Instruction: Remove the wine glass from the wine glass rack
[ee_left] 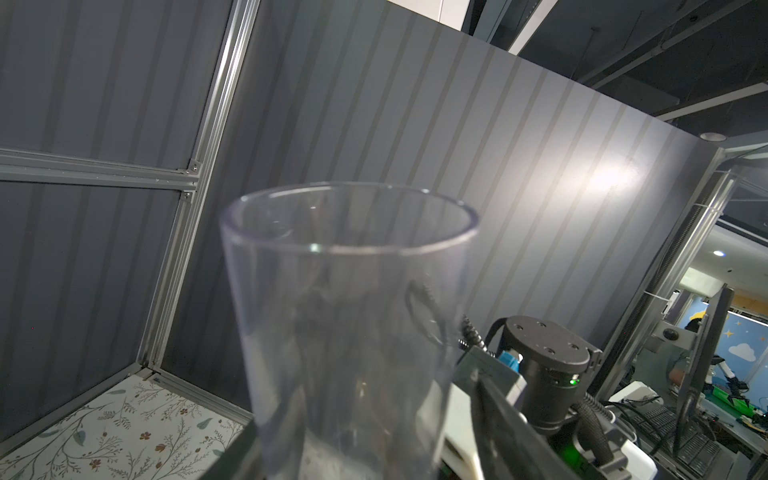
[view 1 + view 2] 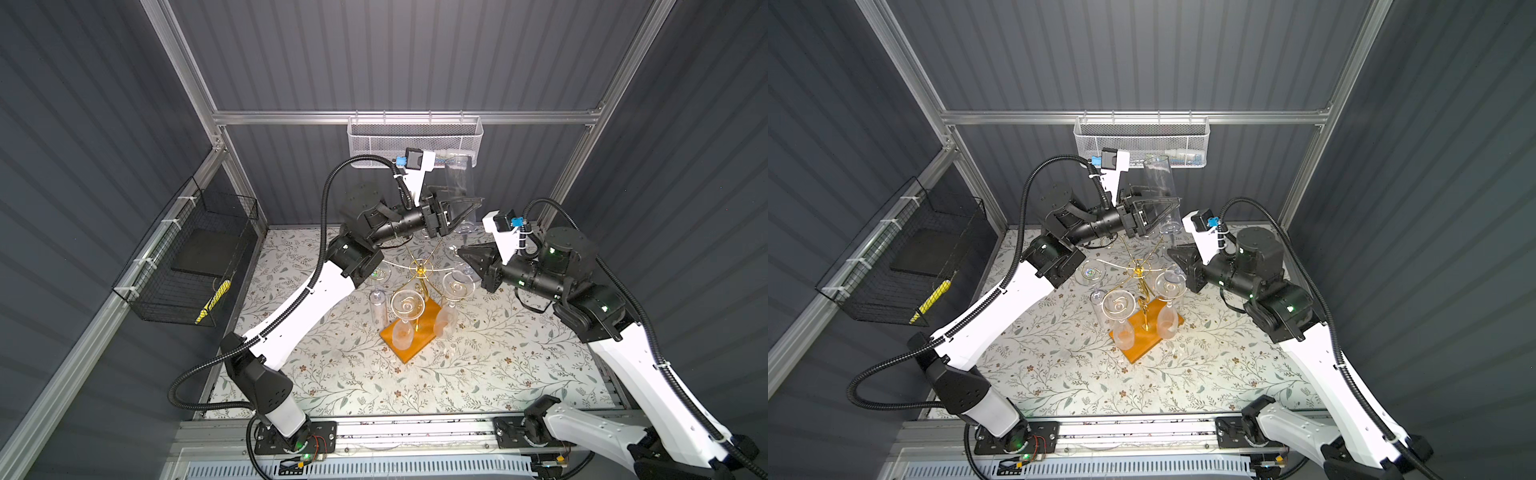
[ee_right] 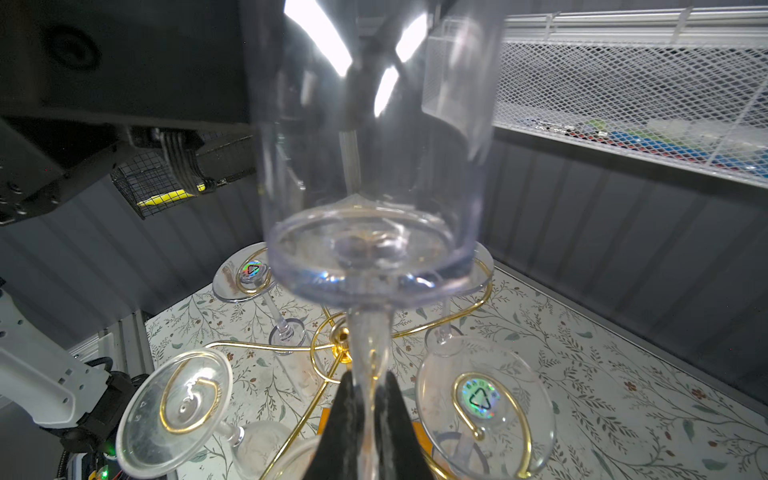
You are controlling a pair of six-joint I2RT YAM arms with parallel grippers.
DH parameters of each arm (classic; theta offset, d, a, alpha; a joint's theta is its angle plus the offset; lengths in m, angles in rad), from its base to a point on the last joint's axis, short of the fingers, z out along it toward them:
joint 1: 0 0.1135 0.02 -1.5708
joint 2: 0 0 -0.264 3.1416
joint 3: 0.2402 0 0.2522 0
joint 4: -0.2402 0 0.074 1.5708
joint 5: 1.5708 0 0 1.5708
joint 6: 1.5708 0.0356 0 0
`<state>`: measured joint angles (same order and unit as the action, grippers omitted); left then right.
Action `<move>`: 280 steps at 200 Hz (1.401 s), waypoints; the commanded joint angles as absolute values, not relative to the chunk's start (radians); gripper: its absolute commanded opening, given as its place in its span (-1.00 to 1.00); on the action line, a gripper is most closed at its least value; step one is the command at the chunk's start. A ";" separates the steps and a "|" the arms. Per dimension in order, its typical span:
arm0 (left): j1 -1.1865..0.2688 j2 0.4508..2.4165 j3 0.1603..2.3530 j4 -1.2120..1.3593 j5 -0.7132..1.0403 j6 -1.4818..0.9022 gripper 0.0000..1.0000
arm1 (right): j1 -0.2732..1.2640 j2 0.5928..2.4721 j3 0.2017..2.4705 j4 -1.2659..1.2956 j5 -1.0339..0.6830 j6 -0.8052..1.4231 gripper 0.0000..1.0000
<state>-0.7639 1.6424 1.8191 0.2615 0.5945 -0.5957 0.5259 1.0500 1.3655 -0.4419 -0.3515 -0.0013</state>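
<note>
Closest to the lens: wine glass (image 1: 349,332), clear, tall, straight-sided, rim up, filling the left wrist view and hiding most of left gripper (image 2: 471,203); only a dark finger (image 1: 494,415) showing on each side of the bowl. Jaws parted around the bowl; cannot tell whether pressing on it. Foot out of sight below right gripper (image 3: 368,386), pinched tight on the stem. Upper bowl smeared with glare. Held upright over the far side of wine glass rack (image 2: 415,347), below white mesh basket (image 2: 415,141).
</note>
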 commanded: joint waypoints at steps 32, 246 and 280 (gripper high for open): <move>-0.767 1.640 1.836 0.324 0.588 -0.596 -0.03 | 0.548 1.056 1.398 -0.454 -0.313 -0.048 -1.00; -0.767 1.294 1.701 0.000 0.176 -0.011 -0.26 | 0.560 0.741 1.181 -0.238 0.241 0.030 0.98; -0.767 1.195 1.645 -0.054 0.002 0.155 -0.26 | 0.560 0.703 1.144 -0.270 0.296 0.057 0.98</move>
